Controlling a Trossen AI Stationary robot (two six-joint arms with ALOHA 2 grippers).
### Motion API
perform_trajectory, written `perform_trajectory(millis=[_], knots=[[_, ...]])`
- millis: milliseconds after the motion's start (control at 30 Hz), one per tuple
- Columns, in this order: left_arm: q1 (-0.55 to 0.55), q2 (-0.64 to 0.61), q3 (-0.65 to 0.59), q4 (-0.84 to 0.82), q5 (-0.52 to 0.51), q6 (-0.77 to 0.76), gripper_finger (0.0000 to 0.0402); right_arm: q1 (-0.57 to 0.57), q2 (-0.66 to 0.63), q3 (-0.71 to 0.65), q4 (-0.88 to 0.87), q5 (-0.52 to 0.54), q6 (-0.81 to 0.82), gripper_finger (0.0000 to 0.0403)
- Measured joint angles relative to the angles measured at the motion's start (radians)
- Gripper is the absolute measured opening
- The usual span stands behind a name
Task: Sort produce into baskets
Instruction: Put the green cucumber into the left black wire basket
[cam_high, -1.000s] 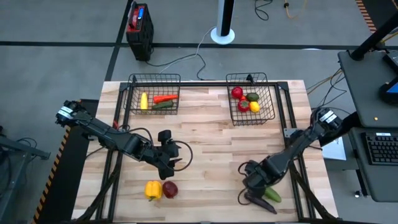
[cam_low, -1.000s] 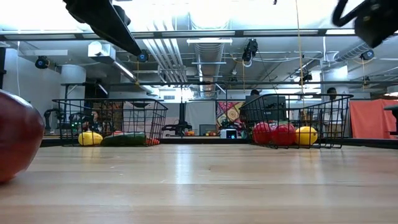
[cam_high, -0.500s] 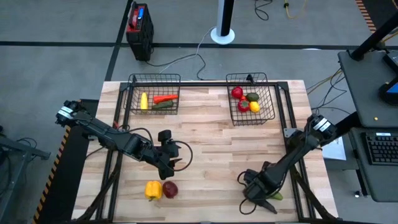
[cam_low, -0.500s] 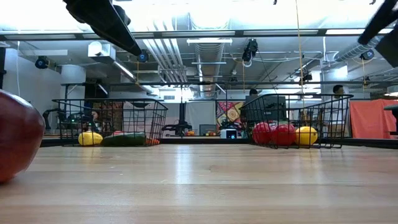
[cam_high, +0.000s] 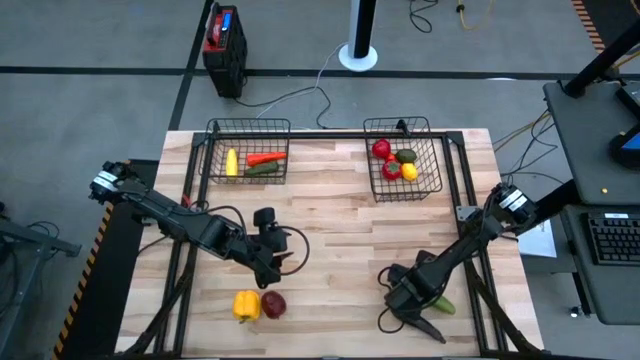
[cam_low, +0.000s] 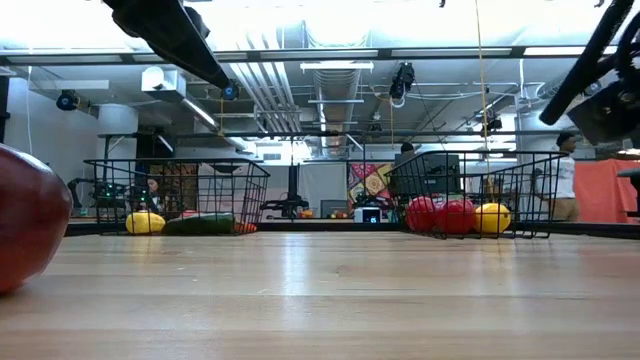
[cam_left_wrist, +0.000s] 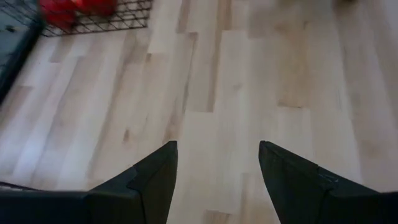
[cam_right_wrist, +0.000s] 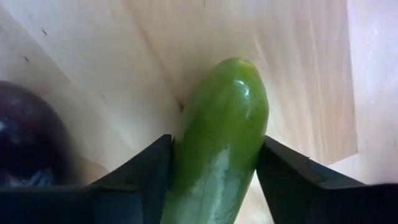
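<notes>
On the wooden tabletop (cam_high: 330, 240), two black baskets (cam_high: 248, 151) at the far edge already hold some produce. At the near right, the right hand (cam_right_wrist: 214, 168) closes on a green cucumber (cam_right_wrist: 219, 143) beside a purple eggplant (cam_right_wrist: 28, 134). Next, I think, it must squeeze, lift and carry it to a basket, while the left hand (cam_left_wrist: 214, 165) waits half open near the middle.

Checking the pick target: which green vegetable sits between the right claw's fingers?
The loose cucumber at the table's near right, beside the eggplant, lying between the right claw fingers. The other green one lies in the left basket.
</notes>
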Motion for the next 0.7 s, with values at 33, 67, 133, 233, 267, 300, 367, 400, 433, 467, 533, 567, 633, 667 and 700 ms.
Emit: perform_trajectory(millis=[33,67,133,233,267,300,367,400,433,467,533,567,633,667,700], knots=[[0.000,0.000,-0.001,-0.001,-0.013,0.001,0.0208,-0.001,-0.001,0.000,0.000,0.002,-0.007,0.0193],[0.000,0.000,-0.003,0.000,-0.018,0.001,0.0208,-0.003,-0.002,0.000,0.000,0.004,-0.017,0.0185],[0.000,0.000,-0.006,0.014,-0.022,0.005,0.0208,-0.003,-0.010,-0.001,0.001,0.027,-0.025,0.0178],[-0.007,0.000,-0.012,0.072,-0.025,0.040,0.0208,-0.010,-0.047,-0.002,0.001,0.096,-0.035,0.0178],[-0.012,0.000,-0.013,0.099,-0.024,0.058,0.0208,-0.017,-0.064,-0.001,0.001,0.143,-0.041,0.0181],[-0.017,0.000,-0.013,0.128,-0.025,0.078,0.0208,-0.024,-0.084,0.001,0.005,0.199,-0.048,0.0183],[-0.025,0.000,-0.017,0.202,-0.033,0.122,0.0208,-0.047,-0.128,0.001,0.031,0.316,-0.075,0.0185],[-0.028,0.000,-0.020,0.233,-0.035,0.143,0.0208,-0.061,-0.154,-0.001,0.058,0.376,-0.097,0.0185],[-0.030,0.000,-0.024,0.266,-0.037,0.165,0.0208,-0.073,-0.180,-0.005,0.097,0.434,-0.126,0.0184],[-0.032,0.000,-0.030,0.301,-0.038,0.181,0.0208,-0.083,-0.205,-0.010,0.144,0.492,-0.167,0.0183],[-0.032,0.000,-0.046,0.377,-0.038,0.209,0.0208,-0.103,-0.251,-0.025,0.268,0.612,-0.267,0.0182],[-0.032,0.000,-0.058,0.416,-0.039,0.218,0.0208,-0.108,-0.275,-0.039,0.345,0.667,-0.328,0.0182],[-0.032,0.000,-0.091,0.503,-0.039,0.237,0.0208,-0.122,-0.320,-0.080,0.531,0.751,-0.475,0.0183],[-0.032,0.000,-0.109,0.549,-0.039,0.244,0.0208,-0.129,-0.341,-0.107,0.640,0.775,-0.557,0.0184],[-0.032,0.000,-0.129,0.606,-0.038,0.249,0.0208,-0.138,-0.358,-0.138,0.750,0.785,-0.633,0.0184]])
